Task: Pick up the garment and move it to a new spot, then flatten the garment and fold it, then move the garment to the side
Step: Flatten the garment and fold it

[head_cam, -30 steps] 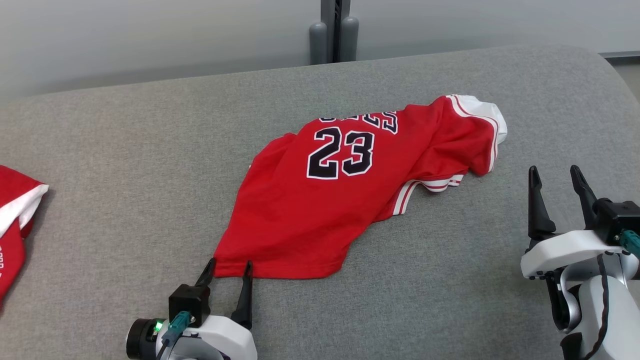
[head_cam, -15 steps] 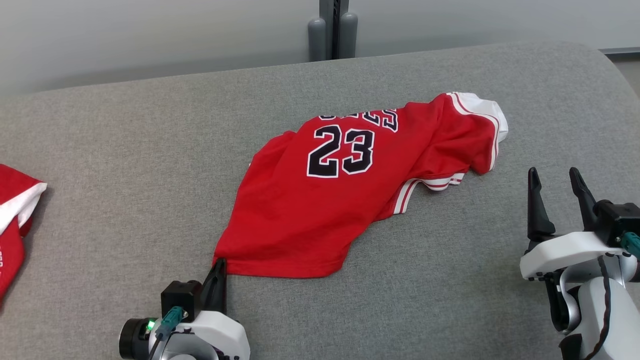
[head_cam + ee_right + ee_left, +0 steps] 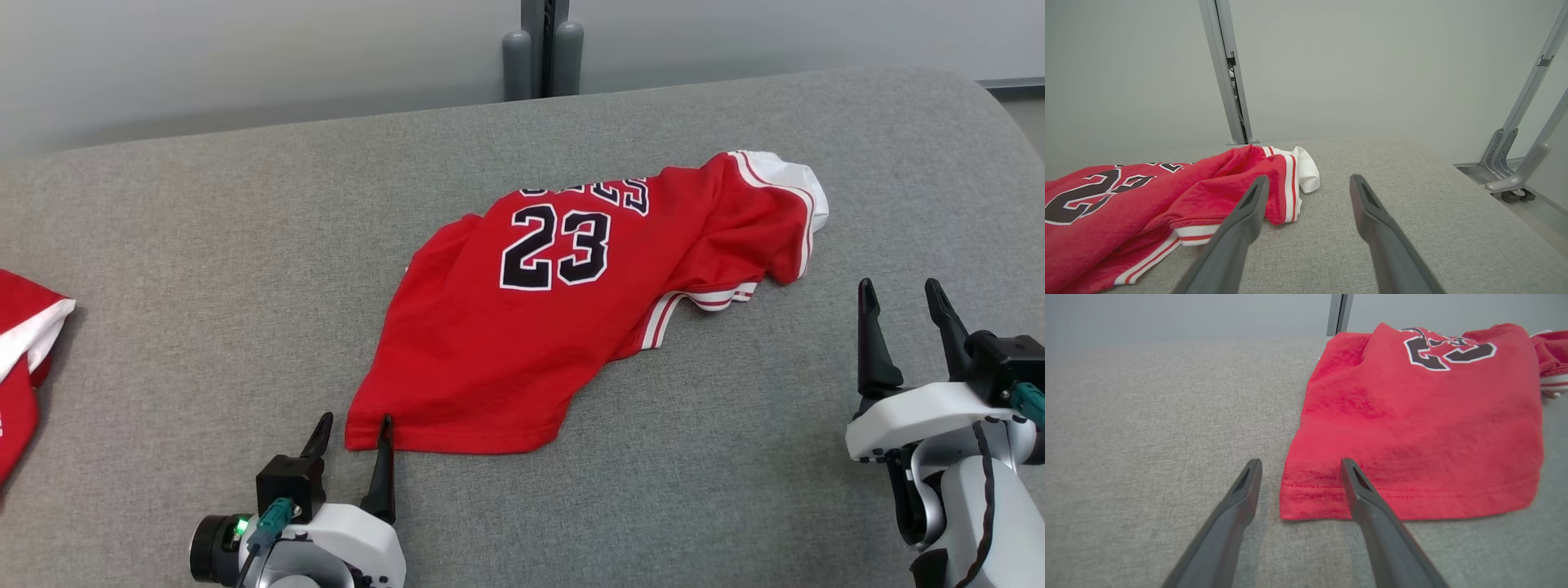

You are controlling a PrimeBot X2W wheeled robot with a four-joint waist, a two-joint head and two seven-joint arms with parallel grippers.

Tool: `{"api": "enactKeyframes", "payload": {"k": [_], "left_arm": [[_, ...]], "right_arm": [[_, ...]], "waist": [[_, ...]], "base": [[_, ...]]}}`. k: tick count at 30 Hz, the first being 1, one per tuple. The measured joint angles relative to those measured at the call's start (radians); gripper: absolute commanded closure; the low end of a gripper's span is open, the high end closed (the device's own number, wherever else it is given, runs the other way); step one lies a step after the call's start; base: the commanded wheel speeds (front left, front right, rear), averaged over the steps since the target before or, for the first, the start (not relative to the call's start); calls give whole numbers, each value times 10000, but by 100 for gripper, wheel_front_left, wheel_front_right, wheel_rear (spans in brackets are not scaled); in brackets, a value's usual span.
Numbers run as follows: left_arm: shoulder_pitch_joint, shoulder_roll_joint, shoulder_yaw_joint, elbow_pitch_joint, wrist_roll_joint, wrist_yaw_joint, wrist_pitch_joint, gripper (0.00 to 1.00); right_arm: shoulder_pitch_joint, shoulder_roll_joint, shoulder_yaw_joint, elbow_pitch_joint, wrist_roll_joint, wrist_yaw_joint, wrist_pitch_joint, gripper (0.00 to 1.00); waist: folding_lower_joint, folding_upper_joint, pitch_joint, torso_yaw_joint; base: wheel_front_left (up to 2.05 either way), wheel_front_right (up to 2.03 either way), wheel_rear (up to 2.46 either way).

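The garment (image 3: 522,318) is a red jersey with a black 23 and white-striped trim, lying rumpled on the grey padded surface (image 3: 204,269). My left gripper (image 3: 351,425) stands open at the jersey's near left hem corner. In the left wrist view that corner (image 3: 1310,498) lies between the fingers of the left gripper (image 3: 1300,465), with the right finger over the hem. My right gripper (image 3: 898,298) is open and empty, off to the right of the jersey. In the right wrist view the jersey's white-trimmed end (image 3: 1290,171) lies ahead and left of the right gripper (image 3: 1308,181).
Another red and white garment (image 3: 24,359) lies at the left edge of the surface. A grey post (image 3: 545,49) stands behind the far edge, against a pale wall. A metal frame with a caster (image 3: 1515,179) stands off the right end.
My left gripper shut at the hem corner half a second ago and has opened again, shifting slightly to the left. The jersey's corner stays on the surface. The right arm barely moved.
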Motion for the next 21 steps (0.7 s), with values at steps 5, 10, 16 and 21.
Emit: {"api": "enactKeyframes", "payload": {"k": [5, 10, 16, 21], "left_arm": [[-15, 0, 29, 125, -33, 6, 0, 0], [-140, 2, -69, 602, -100, -163, -12, 100], [-311, 2, -125, 0, 236, -171, -6, 100], [-532, 6, -165, -1528, 800, -460, 0, 100]], "right_arm": [[-20, 2, 96, -29, 54, 2, 0, 0], [-77, 2, 90, -48, 69, 0, 0, 0], [-63, 2, -63, -17, 65, 0, 0, 0], [32, 6, -46, 117, 209, 0, 0, 0]], "waist": [[0, 0, 117, -111], [0, 0, 224, -232], [0, 0, 109, -172], [0, -1, -212, -22]], "base": [[0, 0, 0], [0, 0, 0], [0, 0, 0], [0, 0, 0]]}}
